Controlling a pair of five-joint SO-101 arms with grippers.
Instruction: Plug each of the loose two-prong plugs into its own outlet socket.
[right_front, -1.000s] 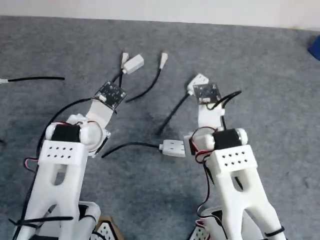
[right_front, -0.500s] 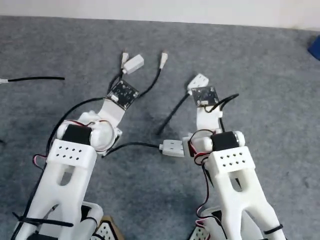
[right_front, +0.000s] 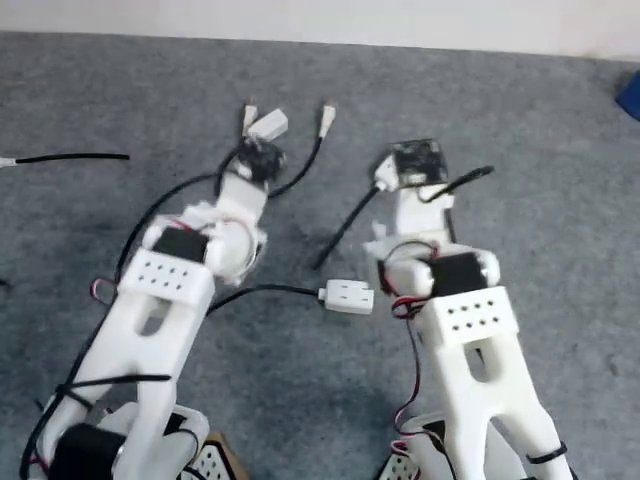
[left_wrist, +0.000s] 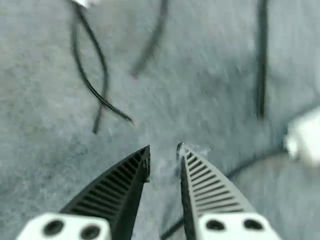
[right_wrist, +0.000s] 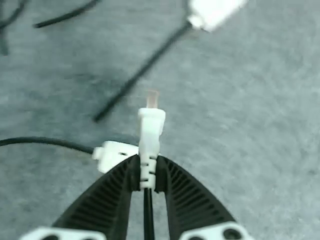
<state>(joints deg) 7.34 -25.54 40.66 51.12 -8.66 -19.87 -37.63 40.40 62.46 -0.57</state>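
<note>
One plug (right_wrist: 150, 124) sits clamped in the right jaws.

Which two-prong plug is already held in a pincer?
The plug clamped in the right pincer, prongs sticking out past its tips. The other plug lies free on the carpet.

The left arm (right_front: 165, 290) starts at the lower left of the high view and leans up toward the top middle. Its wrist (right_front: 255, 160) sits at the far end, in the upper left part of the frame. The left end effector (left_wrist: 162, 150) has its two dark fingers a little apart, with nothing between them.

The right arm (right_front: 465, 320) starts at the lower right and goes almost straight up the frame. The right end effector (right_wrist: 147, 167) squeezes a white plug (right_wrist: 151, 122), which sticks out past the fingertips.
</note>
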